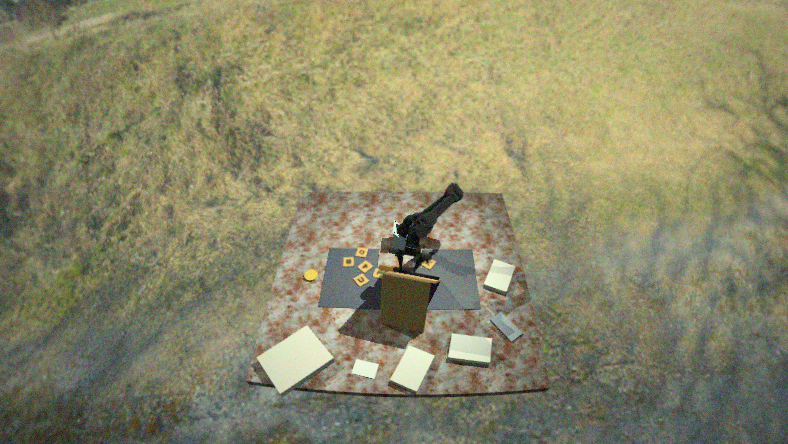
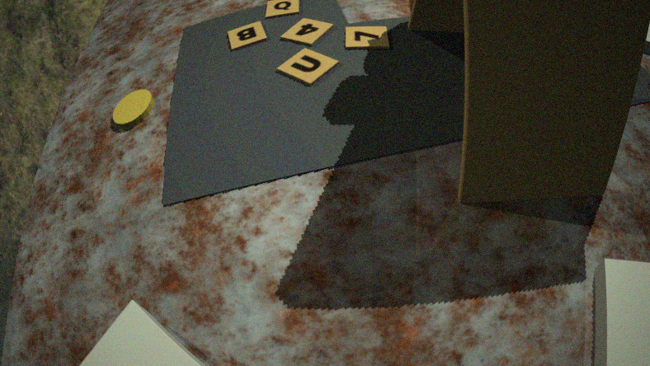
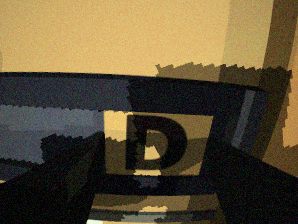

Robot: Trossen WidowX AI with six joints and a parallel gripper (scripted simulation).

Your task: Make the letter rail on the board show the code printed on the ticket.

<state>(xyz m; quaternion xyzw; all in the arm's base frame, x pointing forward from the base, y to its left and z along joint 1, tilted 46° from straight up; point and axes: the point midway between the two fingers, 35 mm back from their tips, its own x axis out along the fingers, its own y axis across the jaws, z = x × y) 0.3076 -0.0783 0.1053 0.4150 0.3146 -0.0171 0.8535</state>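
Observation:
My gripper is shut on the D tile, whose letter reads upright in the wrist view. It is low behind the tall tan board, which hides the tile from the top and exterior views. Loose tiles lie on the dark mat: Q, B, 4, U and one like 7 or L. Another tile lies right of the fingers. The rail and the ticket's print cannot be made out.
A yellow disc stands left of the mat. Pale blocks, a small white card and a grey slab lie along the front and right.

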